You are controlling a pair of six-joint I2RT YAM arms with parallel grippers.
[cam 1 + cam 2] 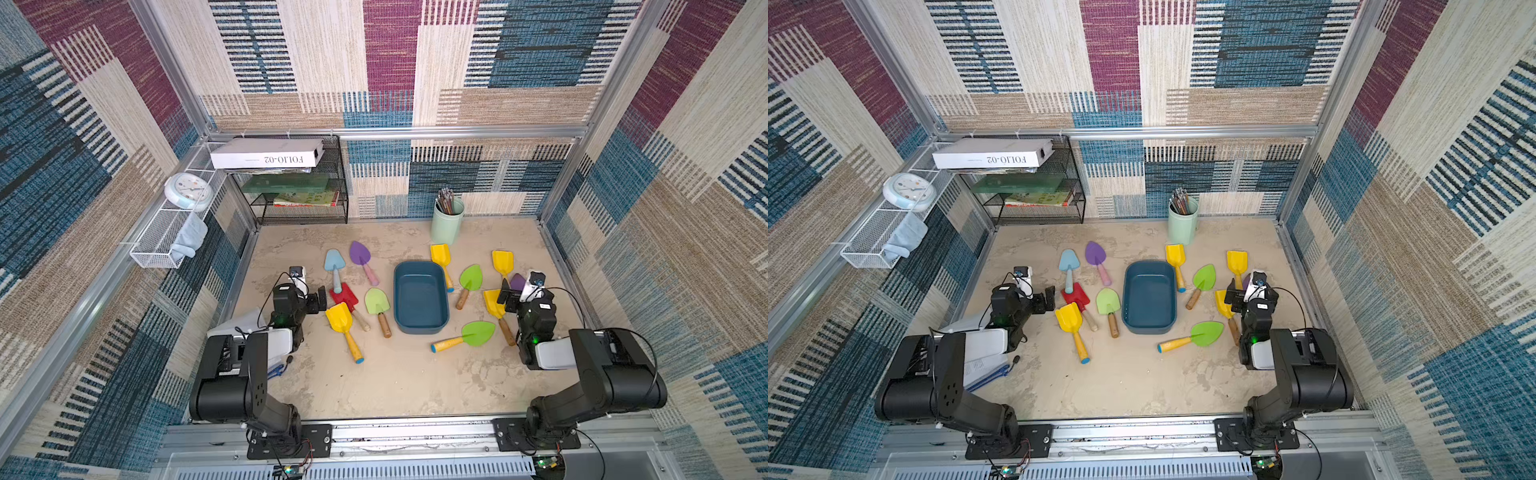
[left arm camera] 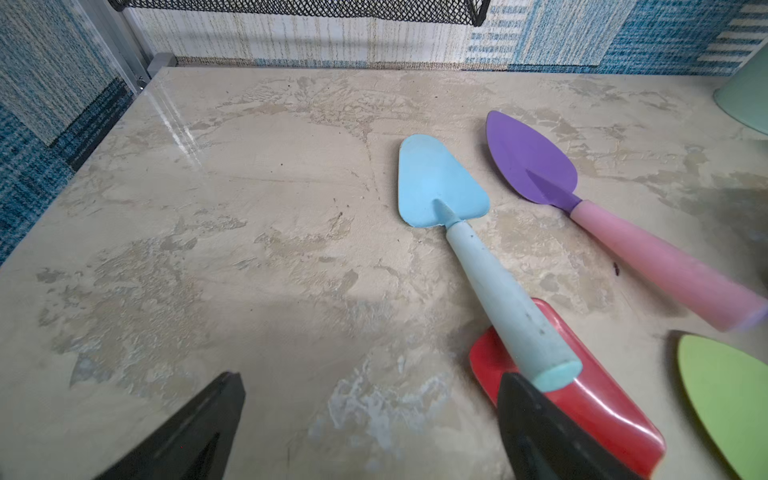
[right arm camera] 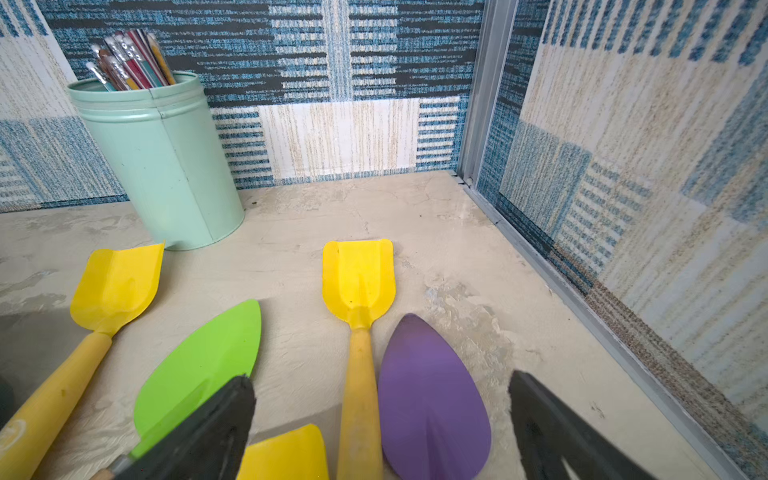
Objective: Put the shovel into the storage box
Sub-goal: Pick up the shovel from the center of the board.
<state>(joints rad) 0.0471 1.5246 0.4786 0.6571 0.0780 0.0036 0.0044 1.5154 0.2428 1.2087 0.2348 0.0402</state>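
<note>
Plainly, in both top views the dark teal-blue plastic storage box (image 1: pixel 420 301) stands empty, left gripper (image 1: pixel 319 299) and right gripper (image 1: pixel 509 296) spread. In the left wrist view the pale-blue plastic shovel (image 2: pixel 469 249), left of the box, rests its handle on a red plastic scoop (image 2: pixel 602 415); pinch that handle crosswise, lift straight. The right wrist view shows a yellow square-nosed shovel (image 3: pixel 359 332) right of the box.

"FOLIO-02", upside down, on the white box (image 1: pixel 266 151) atop the black mesh rack (image 1: pixel 340 178)
</note>
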